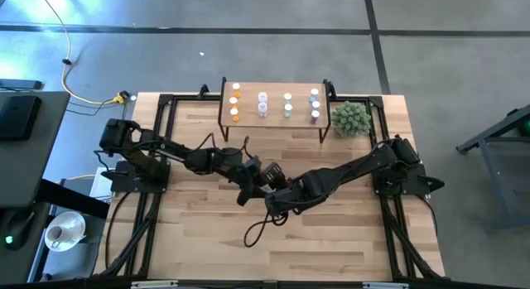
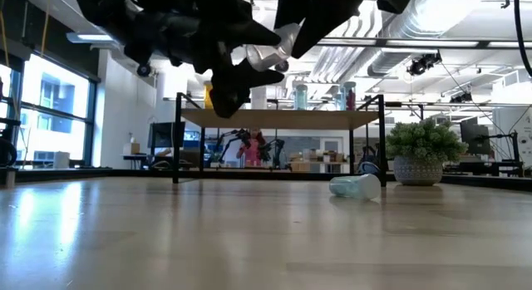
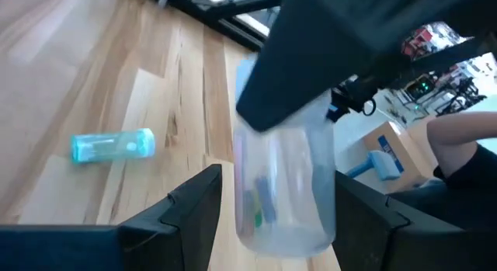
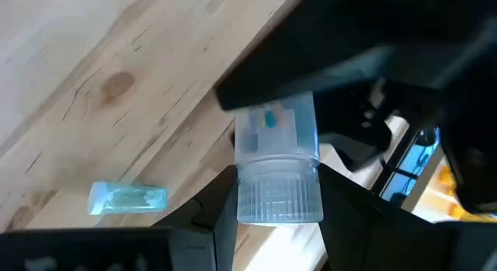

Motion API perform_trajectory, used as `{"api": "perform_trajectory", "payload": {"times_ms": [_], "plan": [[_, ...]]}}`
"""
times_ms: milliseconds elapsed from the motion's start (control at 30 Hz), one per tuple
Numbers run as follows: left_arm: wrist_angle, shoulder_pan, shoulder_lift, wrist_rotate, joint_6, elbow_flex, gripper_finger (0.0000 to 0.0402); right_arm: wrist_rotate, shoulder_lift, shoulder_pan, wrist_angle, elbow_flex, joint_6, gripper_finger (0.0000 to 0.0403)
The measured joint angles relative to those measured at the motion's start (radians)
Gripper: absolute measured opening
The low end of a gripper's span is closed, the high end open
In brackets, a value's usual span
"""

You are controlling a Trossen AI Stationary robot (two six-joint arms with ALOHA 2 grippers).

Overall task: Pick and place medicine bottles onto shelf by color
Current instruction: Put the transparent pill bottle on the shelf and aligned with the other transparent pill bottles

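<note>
I had both arms meeting over the middle of the worktop (image 1: pixel 331 239), near the centre of the high view. The left end effector (image 1: pixel 248 175) and the right end effector (image 1: pixel 276 190) sat just beside each other there, with one bottle (image 4: pixel 277 171) between them.

In the right wrist view, the right fingers (image 4: pixel 351 205) were closed on that bottle's ribbed white cap, one on each side. In the left wrist view, the left fingers (image 3: pixel 196 205) stood either side of the clear, bluish body; I could not tell whether they pressed on it or only flanked it. In the low view the bottle (image 2: pixel 266 56) hung above the worktop, at upper centre of the frame, under the dark mass of both arms.

A second, blue bottle (image 2: pixel 355 187) lay on its side on the worktop, right of centre in the low view, and it showed at the left of both wrist views too (image 3: pixel 113 144).

The shelf (image 1: pixel 273 115) stood at the top centre of the high view. Bottles stood upright on it in columns: orange (image 1: pixel 235 101) at the left, then pink (image 1: pixel 262 104), green (image 1: pixel 287 105), and blue (image 1: pixel 315 104) at the right. The plant ball (image 1: pixel 350 118) sat just to the right of the shelf.
</note>
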Motion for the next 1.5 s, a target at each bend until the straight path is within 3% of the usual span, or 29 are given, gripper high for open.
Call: {"api": "perform_trajectory", "payload": {"times_ms": [333, 700, 867, 1167, 1500], "plan": [[-0.006, 0.0, -0.001, -0.012, 0.001, 0.002, 0.0193, -0.02, 0.0, 0.0, -0.035, 0.012, 0.022, 0.0129], [0.0, -0.001, -0.001, -0.012, 0.009, 0.002, 0.0136, -0.032, 0.0, -0.001, -0.039, 0.012, 0.021, 0.0129], [0.002, 0.0, -0.001, -0.014, 0.036, 0.002, 0.0143, -0.03, 0.0, 0.001, -0.038, 0.012, 0.04, 0.0133], [0.006, 0.002, -0.002, -0.036, 0.046, 0.002, 0.014, -0.001, 0.0, 0.003, -0.033, 0.012, 0.117, 0.0174], [0.005, 0.074, -0.002, -0.073, 0.077, 0.002, 0.0139, 0.035, -0.042, 0.005, -0.013, 0.011, 0.131, 0.0179]]}}
